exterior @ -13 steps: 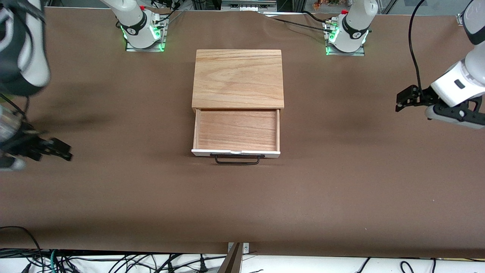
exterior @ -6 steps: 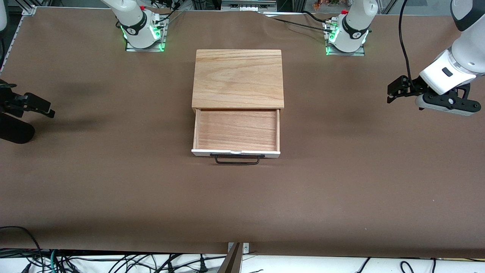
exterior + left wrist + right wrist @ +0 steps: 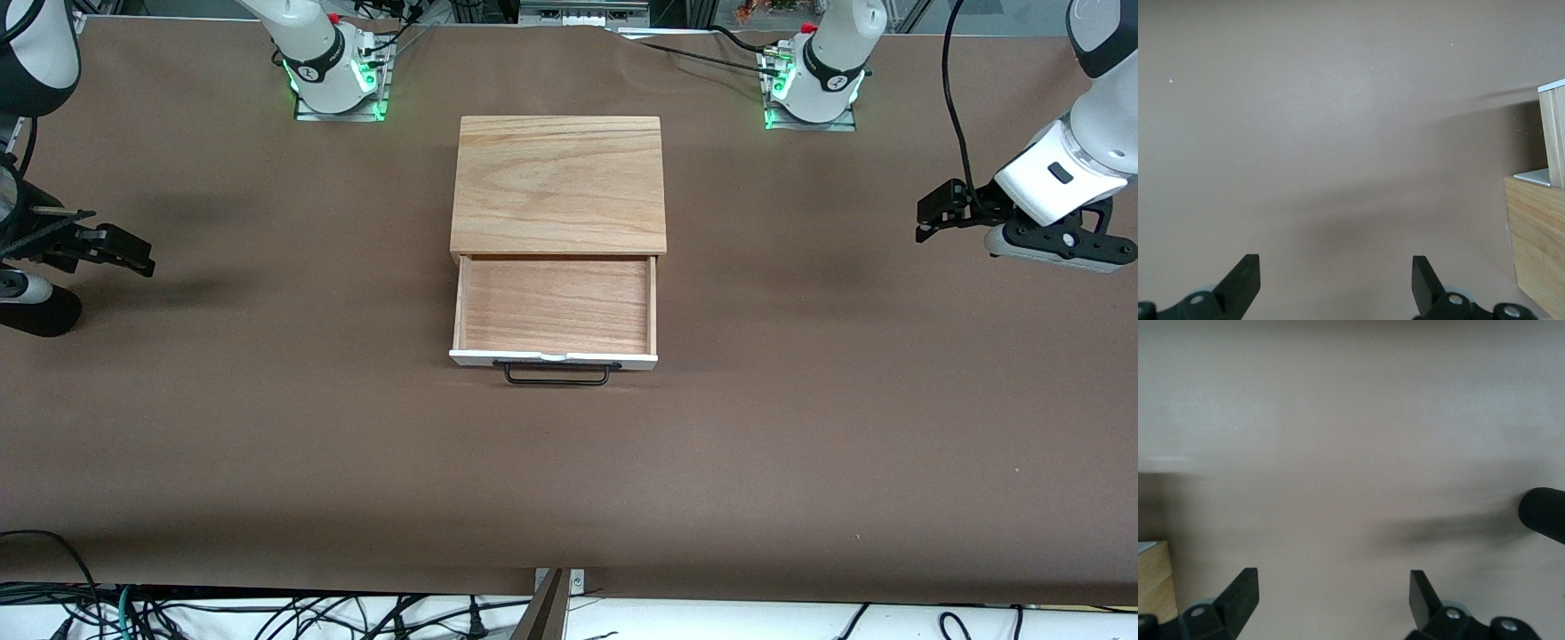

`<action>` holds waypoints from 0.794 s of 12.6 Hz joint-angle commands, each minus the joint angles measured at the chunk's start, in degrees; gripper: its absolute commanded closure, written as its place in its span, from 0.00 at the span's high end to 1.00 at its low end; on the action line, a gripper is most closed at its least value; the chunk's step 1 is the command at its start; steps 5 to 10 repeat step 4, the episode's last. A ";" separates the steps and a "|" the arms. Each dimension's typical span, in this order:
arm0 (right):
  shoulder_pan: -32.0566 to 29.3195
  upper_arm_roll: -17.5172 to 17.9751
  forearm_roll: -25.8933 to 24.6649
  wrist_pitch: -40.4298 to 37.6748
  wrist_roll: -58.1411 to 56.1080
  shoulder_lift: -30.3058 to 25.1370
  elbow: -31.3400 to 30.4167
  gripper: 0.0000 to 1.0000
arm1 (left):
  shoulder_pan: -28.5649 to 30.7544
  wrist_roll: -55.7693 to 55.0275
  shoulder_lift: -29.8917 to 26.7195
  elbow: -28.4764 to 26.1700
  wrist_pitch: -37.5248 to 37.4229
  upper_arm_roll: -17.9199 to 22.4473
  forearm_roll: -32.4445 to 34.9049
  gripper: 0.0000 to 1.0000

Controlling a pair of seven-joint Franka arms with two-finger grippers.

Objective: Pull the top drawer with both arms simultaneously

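The top drawer [image 3: 556, 307] stands pulled out of the wooden box [image 3: 558, 182], its light-wood tray bare. Its white front panel [image 3: 553, 359] and black bar handle [image 3: 557, 375] face the front camera. My left gripper [image 3: 925, 222] hangs open over the bare table at the left arm's end, well apart from the drawer. My right gripper [image 3: 138, 253] hangs open over the table at the right arm's end, just as far from it. Nothing lies between the fingers of the left gripper [image 3: 1335, 270] or the right gripper [image 3: 1333, 583]. The left wrist view shows the drawer's side [image 3: 1555, 133].
Brown paper covers the table [image 3: 356, 462]. Both arm bases [image 3: 333, 76] [image 3: 813, 84] stand along the edge farthest from the front camera. Cables [image 3: 267, 613] lie past the table's near edge. A black rounded part [image 3: 1545, 513] shows in the right wrist view.
The right arm has swung, carrying its gripper away from the table's near edge. The left gripper has drifted slightly. Both stay open. The drawer has not moved.
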 commanded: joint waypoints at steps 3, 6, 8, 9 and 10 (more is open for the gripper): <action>-1.05 0.09 0.86 -1.35 0.69 0.85 2.18 1.00 | -0.39 -0.27 0.10 1.15 -1.02 0.00 0.83 1.00; -1.05 0.09 0.86 -1.26 0.61 0.85 2.18 1.00 | -0.39 -0.44 0.10 1.67 -1.28 -0.18 0.92 1.00; -1.05 0.09 0.86 -1.26 0.61 0.85 2.18 1.00 | -0.39 -0.44 0.10 1.67 -1.28 -0.18 0.92 1.00; -1.05 0.09 0.86 -1.26 0.61 0.85 2.18 1.00 | -0.39 -0.44 0.10 1.67 -1.28 -0.18 0.92 1.00; -1.05 0.09 0.86 -1.26 0.61 0.85 2.18 1.00 | -0.39 -0.44 0.10 1.67 -1.28 -0.18 0.92 1.00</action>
